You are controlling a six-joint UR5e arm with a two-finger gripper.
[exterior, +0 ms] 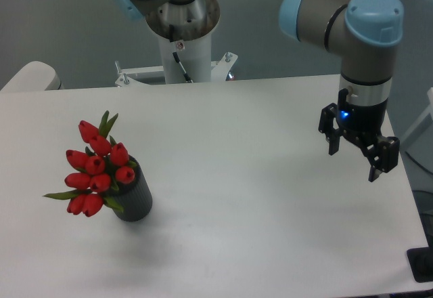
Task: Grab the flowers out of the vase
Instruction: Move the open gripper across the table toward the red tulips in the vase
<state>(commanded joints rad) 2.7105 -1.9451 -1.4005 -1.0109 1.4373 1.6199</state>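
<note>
The flowers (95, 167) sit in the vase (135, 197) at the tabletop's (237, 176) left side. My fingers (354, 159) hang wide and empty, well apart on the right.

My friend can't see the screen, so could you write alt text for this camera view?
A bunch of red tulips, the flowers, stands in a dark grey ribbed vase on a white table. Far across the table, the robot arm's black gripper hangs open, holding nothing.
</note>
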